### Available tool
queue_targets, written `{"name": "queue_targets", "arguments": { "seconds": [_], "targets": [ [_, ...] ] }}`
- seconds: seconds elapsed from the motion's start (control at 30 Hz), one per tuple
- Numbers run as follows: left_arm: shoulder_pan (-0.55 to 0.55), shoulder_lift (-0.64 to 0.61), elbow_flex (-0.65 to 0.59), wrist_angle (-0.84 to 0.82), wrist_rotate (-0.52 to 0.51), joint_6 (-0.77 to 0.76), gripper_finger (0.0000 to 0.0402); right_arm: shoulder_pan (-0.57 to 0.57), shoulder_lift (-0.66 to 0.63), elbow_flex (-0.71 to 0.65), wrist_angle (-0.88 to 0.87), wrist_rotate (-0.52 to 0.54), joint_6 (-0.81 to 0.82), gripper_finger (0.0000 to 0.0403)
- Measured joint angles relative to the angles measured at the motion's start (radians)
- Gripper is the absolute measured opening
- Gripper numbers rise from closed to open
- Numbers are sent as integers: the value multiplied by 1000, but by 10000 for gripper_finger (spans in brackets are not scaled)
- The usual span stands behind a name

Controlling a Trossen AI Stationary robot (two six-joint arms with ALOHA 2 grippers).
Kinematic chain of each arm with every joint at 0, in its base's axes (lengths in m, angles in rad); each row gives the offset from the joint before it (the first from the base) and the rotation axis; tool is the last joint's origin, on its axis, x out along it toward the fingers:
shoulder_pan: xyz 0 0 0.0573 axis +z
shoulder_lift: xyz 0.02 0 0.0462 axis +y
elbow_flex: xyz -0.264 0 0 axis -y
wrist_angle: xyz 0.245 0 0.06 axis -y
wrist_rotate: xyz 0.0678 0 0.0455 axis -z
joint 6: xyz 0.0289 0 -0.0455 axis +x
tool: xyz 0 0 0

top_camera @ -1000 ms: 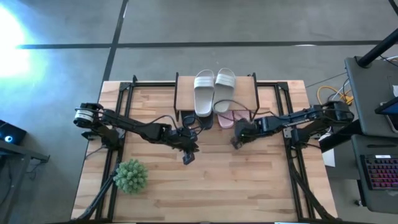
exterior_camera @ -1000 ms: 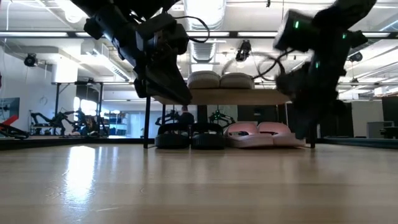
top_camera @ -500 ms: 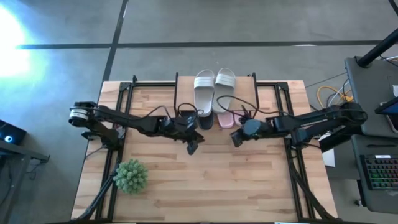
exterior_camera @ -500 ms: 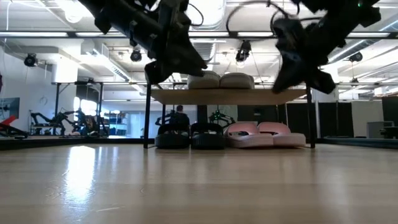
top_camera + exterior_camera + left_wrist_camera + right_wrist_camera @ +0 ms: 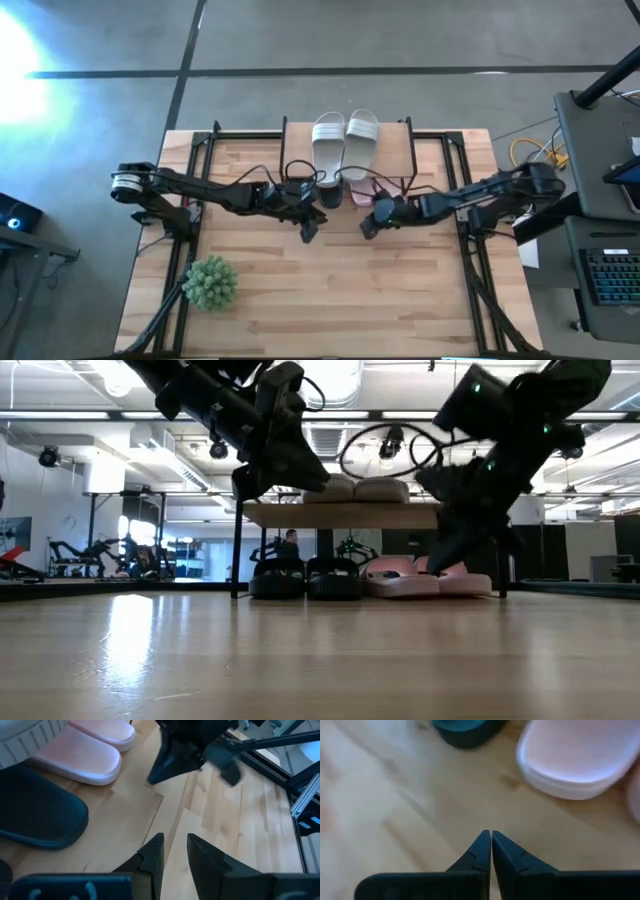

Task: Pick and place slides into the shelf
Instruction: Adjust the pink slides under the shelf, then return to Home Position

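Above the middle of the wooden table (image 5: pixel 330 290), both arms reach inward from the sides and meet just in front of the shelf (image 5: pixel 400 135). The left gripper (image 5: pixel 309 230) hangs off the tabletop, tilted downward, its fingers (image 5: pixel 152 857) parted by a narrow gap with nothing between them. The right gripper (image 5: pixel 369 224) slants down toward the tabletop, its fingers pressed together and empty. The two grippers are near each other but apart, with bare wood between them.

On the shelf board sit the grey-white slides (image 5: pixel 329 150), side by side. Beneath the board, on the tabletop, the black slides (image 5: pixel 306 577) rest on the left and the pink slides (image 5: pixel 425 575) on the right, touching as neighbours. In the low view the right gripper partly covers the pink pair.

Toward the near edge, the table is open wood, apart from a green plant ball (image 5: pixel 210 283) near the left corner, well away from both grippers. Black frame rails (image 5: pixel 478 280) run along both side edges.
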Motion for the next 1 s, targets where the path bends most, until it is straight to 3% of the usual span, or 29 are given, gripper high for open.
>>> {"name": "queue_targets", "arguments": {
  "seconds": [0.13, 0.2, 0.7, 0.87, 1.0],
  "targets": [
    [2, -1, 0, 0, 0, -2, 70, -9, 80, 8, -1, 126, 4, 8],
    [2, -1, 0, -1, 0, -2, 70, -24, 103, 8, 23, 137, 6, 8],
    [2, -2, -1, -25, 1, 0, 70, -76, 112, 16, 129, 80, -70, 8],
    [2, -2, -4, -28, 1, 19, 70, -58, 51, 27, 133, -20, -91, 8],
    [2, -3, -4, -27, 1, 47, 70, -38, -55, 36, 131, -42, -104, 8]
  ]
}}
